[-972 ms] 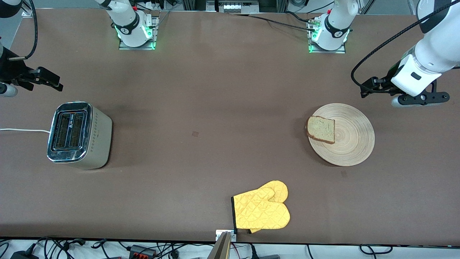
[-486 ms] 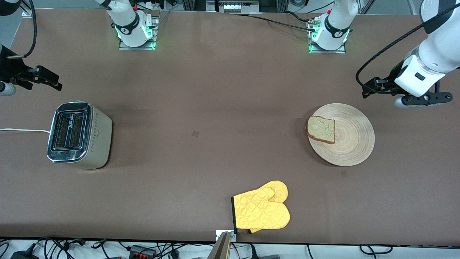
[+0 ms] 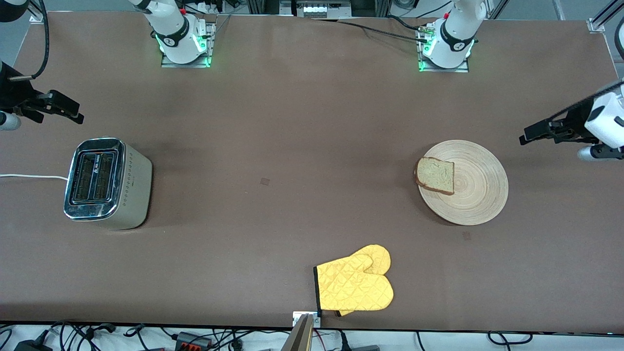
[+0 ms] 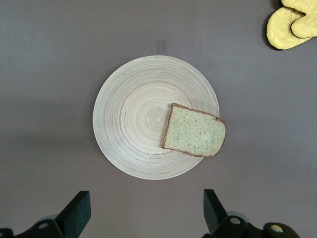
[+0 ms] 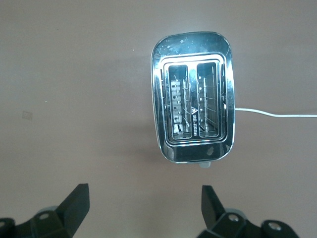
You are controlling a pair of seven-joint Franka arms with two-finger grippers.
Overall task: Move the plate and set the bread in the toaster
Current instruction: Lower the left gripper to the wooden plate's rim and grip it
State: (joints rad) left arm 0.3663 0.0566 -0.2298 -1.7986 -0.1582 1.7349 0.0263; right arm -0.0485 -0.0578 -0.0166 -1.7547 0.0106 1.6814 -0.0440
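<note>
A: Item, bread (image 3: 435, 176)?
B: Squarish pale slice, brown crust, on the wooden plate (image 3: 475, 195), overhanging the rim toward the toaster (image 3: 106, 183).
A: Room around the plate?
B: Bare table (image 3: 273, 146) all round; oven mitt (image 3: 354, 284) nearer the camera.
A: Claws?
B: Left gripper (image 4: 143, 213) released, above table beside the plate. Right gripper (image 5: 143, 210) released, near the toaster.

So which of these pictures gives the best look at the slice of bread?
The left wrist view: it looks straight down on the bread, large, with one edge overhanging the plate. The front view shows the same slice smaller. The right wrist view shows only the toaster.
</note>
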